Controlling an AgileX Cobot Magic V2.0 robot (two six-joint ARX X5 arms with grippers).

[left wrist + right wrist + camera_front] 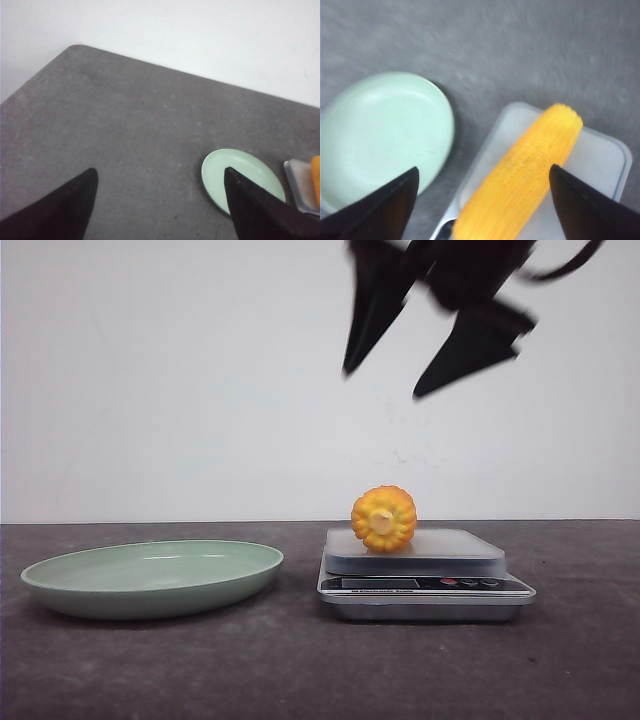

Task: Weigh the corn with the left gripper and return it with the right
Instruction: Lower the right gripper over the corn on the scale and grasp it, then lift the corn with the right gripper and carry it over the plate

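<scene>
The corn (384, 518) is lying on the platform of the scale (425, 575) at centre right of the front view, pale core end facing the camera, sitting toward the platform's left part. The green plate (150, 578) is sitting at lower left, just beside the scale, not touching it, both on the dark grey table (300, 670). The right gripper (430, 350) is hanging blurred at the top right of the frame, well above the corn and slightly right of it, fingers spread wide and holding nothing. In the right wrist view the corn (520, 180) is showing lengthwise across the white platform (590, 165), lying between the two dark fingertips (380, 210) in the picture but far below them, no contact; the plate (380, 135) is filling the left side. The left gripper (160, 200) is also standing open and empty, its fingertips (255, 210) framing bare table, with the plate (220, 170) and a sliver of scale and corn (316, 175) at the lower right edge, well apart from it.
</scene>
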